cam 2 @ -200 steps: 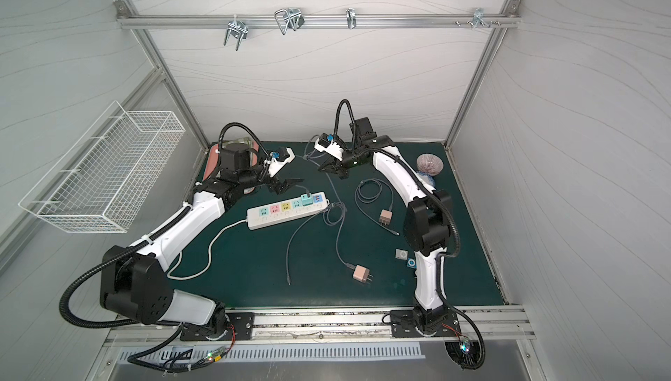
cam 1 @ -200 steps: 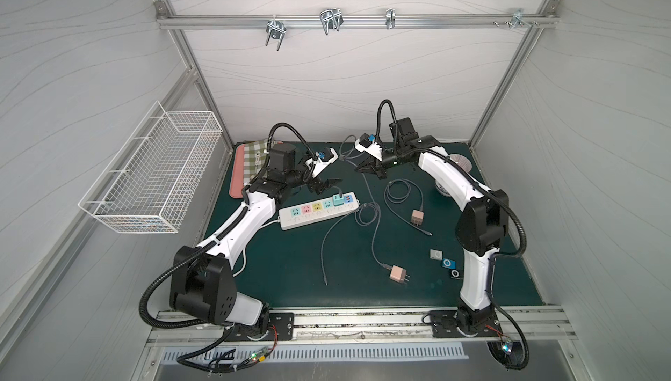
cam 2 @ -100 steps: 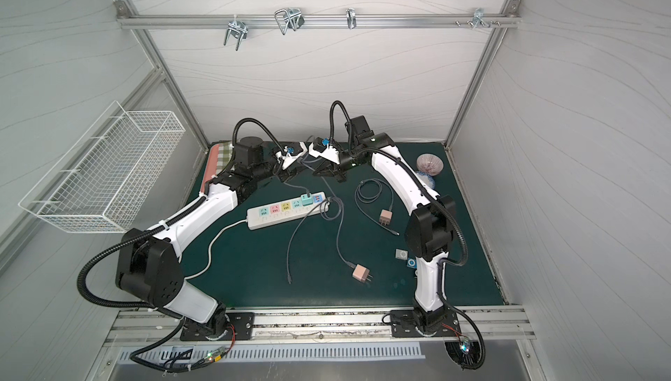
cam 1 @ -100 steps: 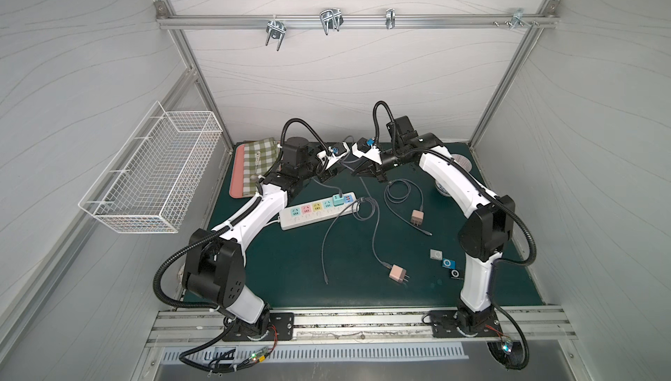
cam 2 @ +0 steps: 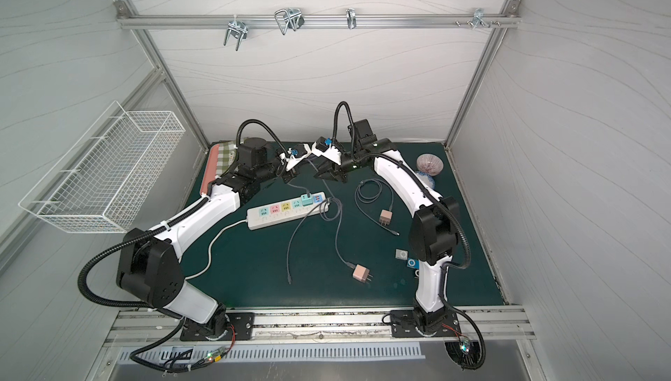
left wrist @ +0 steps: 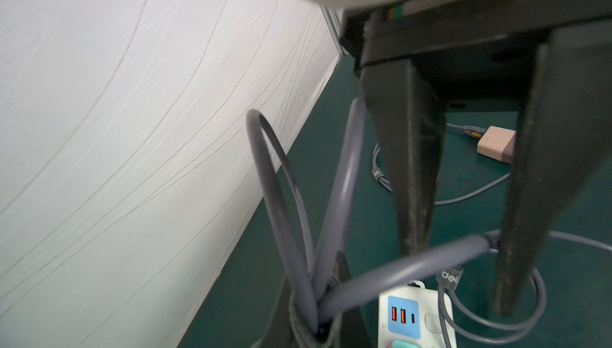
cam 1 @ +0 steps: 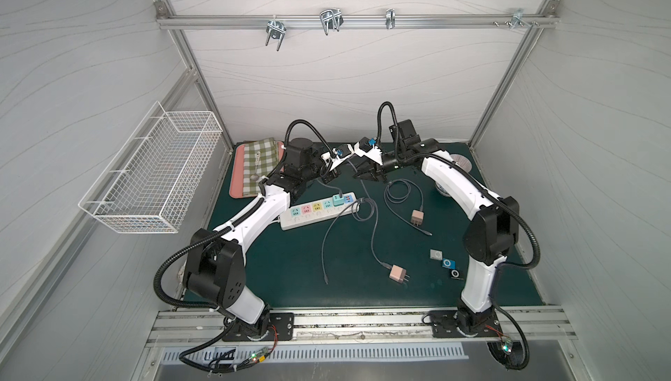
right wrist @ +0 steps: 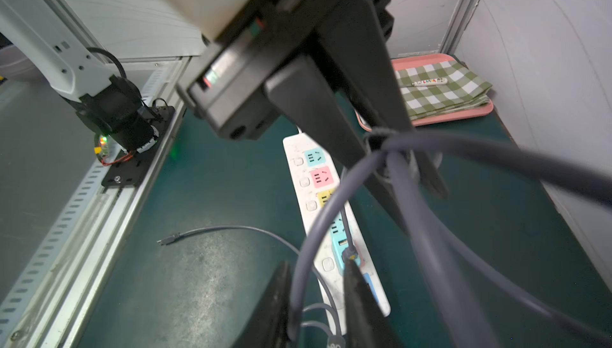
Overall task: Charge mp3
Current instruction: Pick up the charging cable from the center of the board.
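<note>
1. The left end effector (cam 1: 328,175) is clamped tight on a bunch of grey cable (left wrist: 397,265), holding it up off the green surface (cam 1: 276,270) at the back of the cell.
2. Just beside it and facing it, the right end effector (cam 1: 364,174) has its fingers parted. The same cable passes between them without being gripped.
3. One plug of the cable sits in the USB block at the end of the white power strip (cam 1: 308,216).
4. Three small mp3 players (cam 1: 448,263), silver, blue and black, lie in a row at the front right of the surface. They are near the right arm (cam 1: 483,281) and well apart from both end effectors.
5. Two pink chargers (cam 1: 417,217) lie loose on the surface with their own leads.
</note>
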`<move>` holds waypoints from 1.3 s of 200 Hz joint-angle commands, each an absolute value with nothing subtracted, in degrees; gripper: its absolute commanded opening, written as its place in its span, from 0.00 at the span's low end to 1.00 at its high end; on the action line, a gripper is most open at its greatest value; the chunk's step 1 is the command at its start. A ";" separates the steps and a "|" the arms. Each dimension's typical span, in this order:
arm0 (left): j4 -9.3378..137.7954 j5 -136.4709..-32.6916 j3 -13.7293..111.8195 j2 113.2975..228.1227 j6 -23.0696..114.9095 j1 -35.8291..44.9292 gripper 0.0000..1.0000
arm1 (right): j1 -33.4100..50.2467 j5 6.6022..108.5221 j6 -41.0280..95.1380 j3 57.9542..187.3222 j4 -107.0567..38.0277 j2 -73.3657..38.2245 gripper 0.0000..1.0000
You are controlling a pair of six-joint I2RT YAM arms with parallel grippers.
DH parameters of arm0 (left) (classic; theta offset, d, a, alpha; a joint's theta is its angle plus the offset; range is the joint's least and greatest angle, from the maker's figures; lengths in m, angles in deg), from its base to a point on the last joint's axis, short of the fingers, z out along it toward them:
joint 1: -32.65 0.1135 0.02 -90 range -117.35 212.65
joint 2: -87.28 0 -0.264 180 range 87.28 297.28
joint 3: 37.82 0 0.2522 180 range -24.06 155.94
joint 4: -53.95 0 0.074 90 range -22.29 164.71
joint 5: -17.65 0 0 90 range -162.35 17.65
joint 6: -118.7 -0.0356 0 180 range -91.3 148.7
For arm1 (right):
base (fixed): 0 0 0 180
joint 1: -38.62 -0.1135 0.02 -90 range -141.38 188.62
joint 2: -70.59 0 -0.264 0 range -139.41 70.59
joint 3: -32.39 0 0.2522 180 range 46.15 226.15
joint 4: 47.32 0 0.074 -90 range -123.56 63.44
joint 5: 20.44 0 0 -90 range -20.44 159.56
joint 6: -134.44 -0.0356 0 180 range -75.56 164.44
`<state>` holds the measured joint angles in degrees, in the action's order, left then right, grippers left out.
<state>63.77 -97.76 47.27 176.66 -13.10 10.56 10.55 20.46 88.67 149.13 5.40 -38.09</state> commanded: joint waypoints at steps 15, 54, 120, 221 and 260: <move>58.81 -93.70 48.62 174.55 -10.33 10.24 0.00 | 11.19 21.58 85.03 140.14 0.06 -34.56 0.48; 59.58 -92.33 48.91 173.58 -9.17 10.24 0.00 | 12.76 26.13 78.88 132.31 -1.57 -33.26 0.59; 58.97 -93.13 49.32 174.84 -6.82 10.24 0.00 | 13.56 41.53 80.26 124.42 2.52 -29.29 0.62; 55.52 -93.82 46.72 173.68 -0.18 10.15 0.00 | 20.23 26.31 85.82 110.44 -11.71 -17.96 0.61; 53.33 -94.96 45.63 172.72 2.48 10.15 0.00 | 19.12 22.40 86.00 107.07 -20.45 -16.67 0.59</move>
